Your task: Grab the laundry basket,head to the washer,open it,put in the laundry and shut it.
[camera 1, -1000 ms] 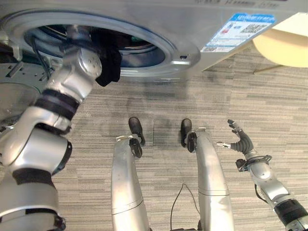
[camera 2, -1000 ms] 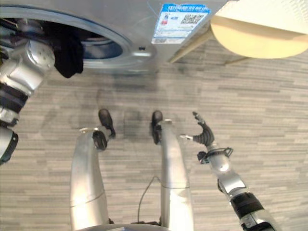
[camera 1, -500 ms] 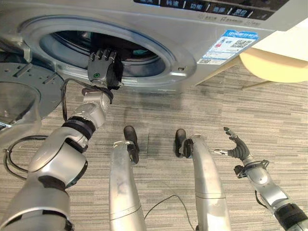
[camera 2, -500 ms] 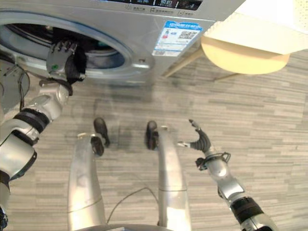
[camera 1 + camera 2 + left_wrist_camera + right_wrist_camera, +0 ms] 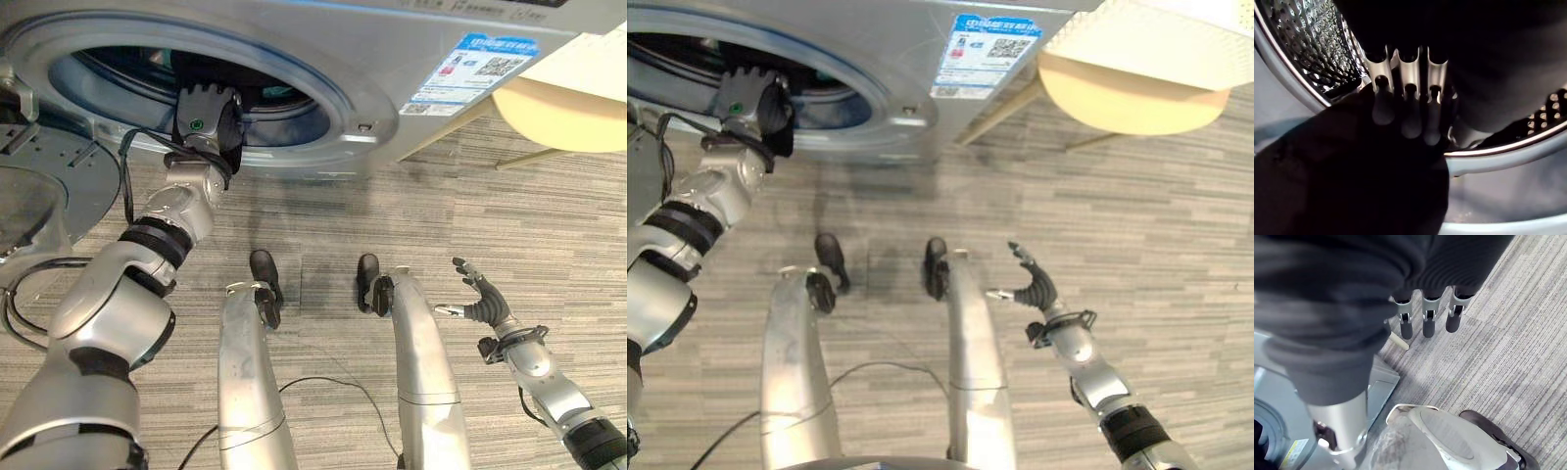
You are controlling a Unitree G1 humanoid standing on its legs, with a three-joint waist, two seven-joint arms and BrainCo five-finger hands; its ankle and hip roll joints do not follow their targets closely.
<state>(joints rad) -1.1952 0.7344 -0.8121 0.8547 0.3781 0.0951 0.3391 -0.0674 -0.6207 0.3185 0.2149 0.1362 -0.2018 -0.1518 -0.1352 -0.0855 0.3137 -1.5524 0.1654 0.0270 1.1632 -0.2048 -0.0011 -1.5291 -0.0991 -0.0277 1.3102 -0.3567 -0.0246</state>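
Reaching into the washer [image 5: 392, 59] at the upper left of the frame, the left hand [image 5: 204, 116] sits right at the round drum opening [image 5: 147, 73], its fingers [image 5: 1409, 93] partly closed and curling to grip dark laundry [image 5: 1347, 166] at the lip of the perforated drum [image 5: 1308, 44]. The washer door [image 5: 44, 196] hangs wide open at the far left edge. Down at the lower right, the right hand [image 5: 480, 304] floats above the grey carpet [image 5: 509, 225], fingers [image 5: 1427, 320] relaxed and spread, holding nothing. A pale round object [image 5: 563, 108] sits at the upper right, beside the washer.
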